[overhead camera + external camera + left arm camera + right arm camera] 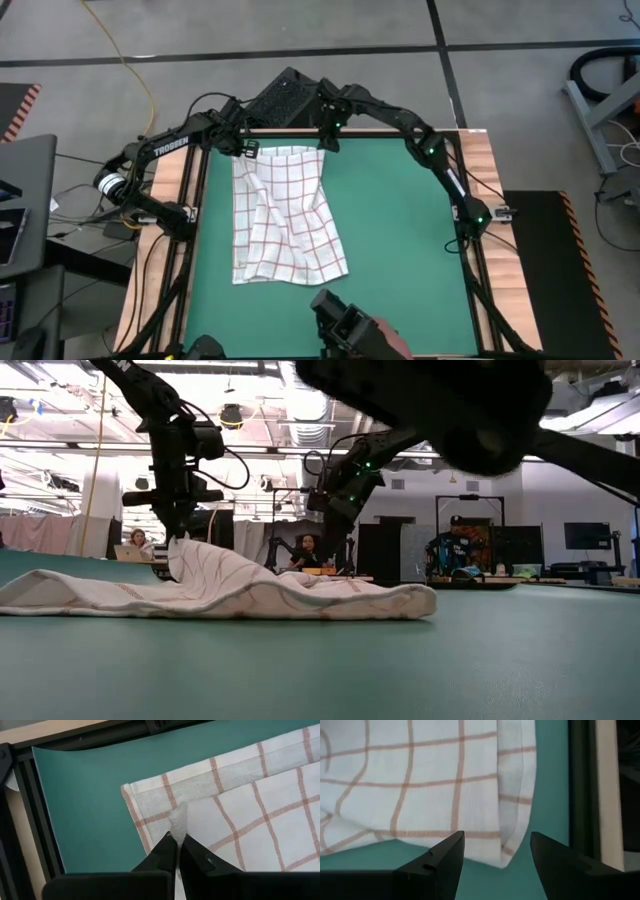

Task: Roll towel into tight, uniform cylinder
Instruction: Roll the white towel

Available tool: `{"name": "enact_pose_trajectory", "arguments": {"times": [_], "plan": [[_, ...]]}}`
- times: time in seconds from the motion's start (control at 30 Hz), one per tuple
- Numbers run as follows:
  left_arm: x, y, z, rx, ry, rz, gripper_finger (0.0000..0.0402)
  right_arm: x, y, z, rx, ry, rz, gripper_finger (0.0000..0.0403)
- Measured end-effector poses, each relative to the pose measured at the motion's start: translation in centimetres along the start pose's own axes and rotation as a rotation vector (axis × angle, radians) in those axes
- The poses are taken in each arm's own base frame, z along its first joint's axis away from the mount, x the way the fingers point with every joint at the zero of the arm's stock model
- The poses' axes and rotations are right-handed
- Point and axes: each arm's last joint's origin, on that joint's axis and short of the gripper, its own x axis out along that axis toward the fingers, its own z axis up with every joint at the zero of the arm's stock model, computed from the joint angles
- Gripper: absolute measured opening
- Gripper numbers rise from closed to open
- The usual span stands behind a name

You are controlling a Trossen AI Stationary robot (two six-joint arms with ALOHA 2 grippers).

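left gripper (176, 851) pinches a corner of the checked towel (285, 215) on the green mat (400, 230), jaws clenched on cloth; right gripper (497, 850) hovers released over the neighbouring corner.

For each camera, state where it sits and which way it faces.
High: overhead, straight down; both arms over the white red-grid cloth towel on the green mat.
Low: table height, level across; arms descend.
Left wrist: left gripper pinching the towel.
Right wrist: open right gripper above the towel's corner.
All four share the towel.
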Motion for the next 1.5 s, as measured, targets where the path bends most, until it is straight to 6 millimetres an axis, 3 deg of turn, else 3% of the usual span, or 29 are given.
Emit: {"name": "enact_pose_trajectory", "arguments": {"times": [0.27, 0.5, 0.6, 1.07, 1.5], "plan": [[0.0, -0.1, 0.0, 0.000, 0.006, -0.024, 0.0000, 2.6, -1.1, -1.6, 0.059, 0.049, 0.006, 0.0248], [0.0, -0.1, 0.0, -0.002, 0.014, -0.042, 0.0000, 3.5, -1.5, -2.1, 0.061, 0.089, -0.030, 0.0245], [0.0, -0.1, 0.0, -0.002, 0.014, -0.042, 0.0000, 3.3, -1.3, -1.9, 0.028, 0.087, -0.030, 0.0217], [0.0, -0.2, 0.0, -0.001, 0.010, -0.045, 0.0000, 3.6, -0.6, -1.8, -0.039, 0.103, 0.020, 0.0015], [0.0, -0.2, 0.0, 0.008, 0.011, -0.047, 0.0000, 1.9, -0.8, -1.6, -0.044, 0.124, -0.035, 0.0007]]}}
